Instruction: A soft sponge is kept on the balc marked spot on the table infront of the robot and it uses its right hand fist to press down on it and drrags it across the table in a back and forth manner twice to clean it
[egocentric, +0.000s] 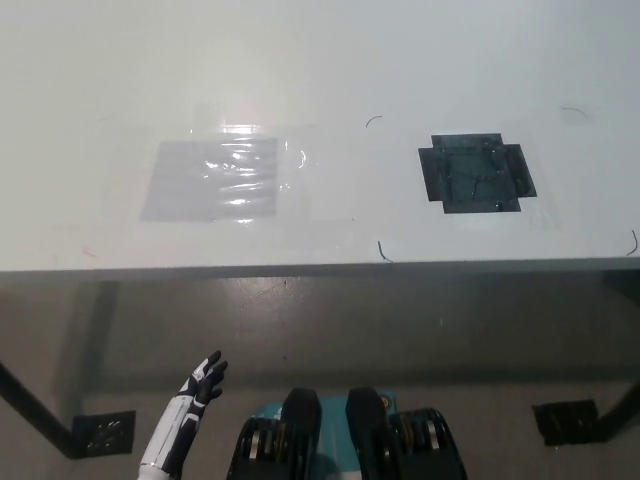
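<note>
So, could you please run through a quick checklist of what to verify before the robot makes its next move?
1. Sponge on the black marked spot: not ok, the spot is bare and no sponge shows anywhere.
2. Right hand in view and fisted: cannot tell, it is out of frame.
3. Left hand clear of the work: ok, it rests open at the lower left, below the table's front edge.
4. Table free along the wiping path: ok, only a flat clear taped patch lies left of the spot.

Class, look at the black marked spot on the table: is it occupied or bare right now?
Bare. The black marked spot on the table shows its whole surface, with no sponge or hand on it.
</note>
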